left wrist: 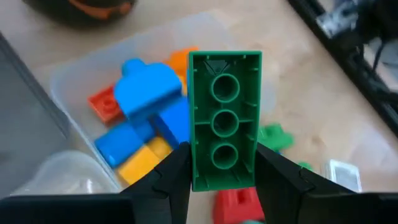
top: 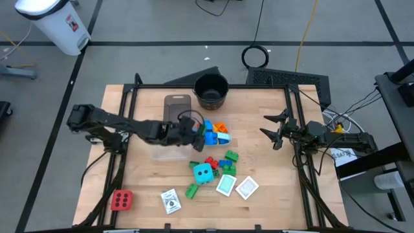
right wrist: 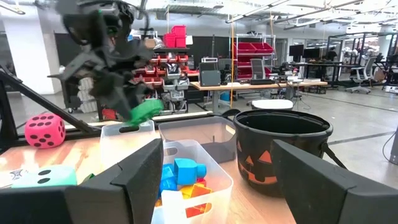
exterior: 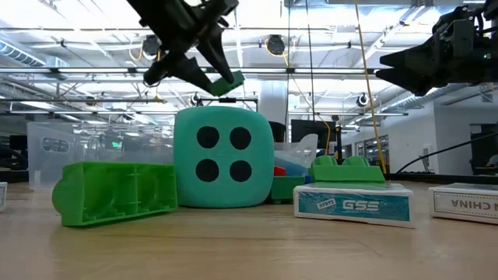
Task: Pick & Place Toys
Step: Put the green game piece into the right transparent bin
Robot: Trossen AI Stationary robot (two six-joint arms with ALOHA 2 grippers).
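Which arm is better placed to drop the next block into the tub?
Left: its end effector already grips a green block above the tub. The right end effector waits open and empty, off to the side.

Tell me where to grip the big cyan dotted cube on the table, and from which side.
Grip the cyan dotted cube from straight above, across two flat opposite faces at mid-height. It sits flat and upright on the wooden table. A green block and a red block crowd it, so turn the open right gripper toward its freest pair of sides.

Bright even overhead light, soft shadows, blurred near wrist views
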